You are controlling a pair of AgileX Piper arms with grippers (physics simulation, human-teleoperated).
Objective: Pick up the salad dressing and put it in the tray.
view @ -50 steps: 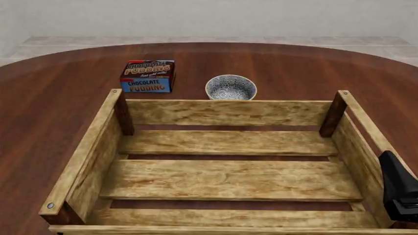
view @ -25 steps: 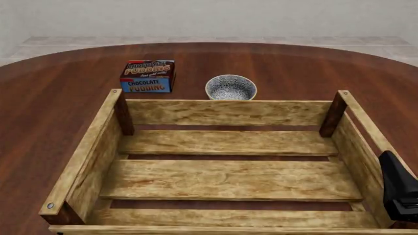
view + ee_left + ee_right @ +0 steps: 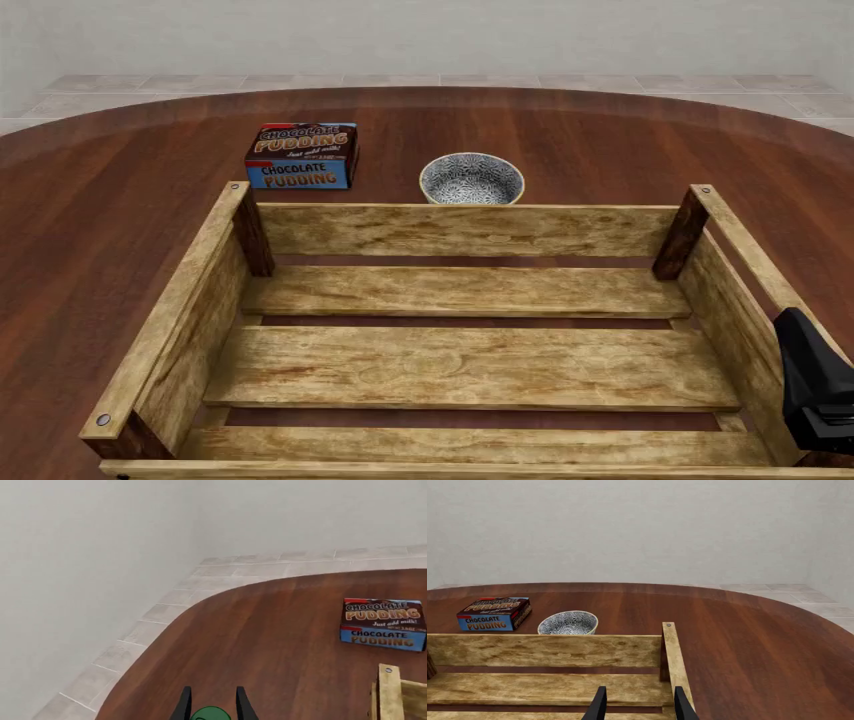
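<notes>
In the left wrist view only the dark green cap of the salad dressing (image 3: 210, 714) shows, at the frame edge between the fingers of my left gripper (image 3: 212, 705), which close narrowly around it. The bottle's body is hidden. Bottle and left gripper are out of the front view. The tray (image 3: 467, 230), a light wooden crate with dark corner posts, fills the middle of the front view and holds nothing; it also shows in the right wrist view (image 3: 547, 650). My right gripper (image 3: 640, 702) is open and empty above the tray's right side wall; its dark body (image 3: 814, 385) shows at the front view's right edge.
A blue-and-red chocolate pudding box (image 3: 303, 155) lies behind the tray's far left corner, and also shows in the left wrist view (image 3: 383, 624). A small round speckled bowl (image 3: 471, 180) stands just behind the tray's far wall. The round table's edge curves near the pale wall.
</notes>
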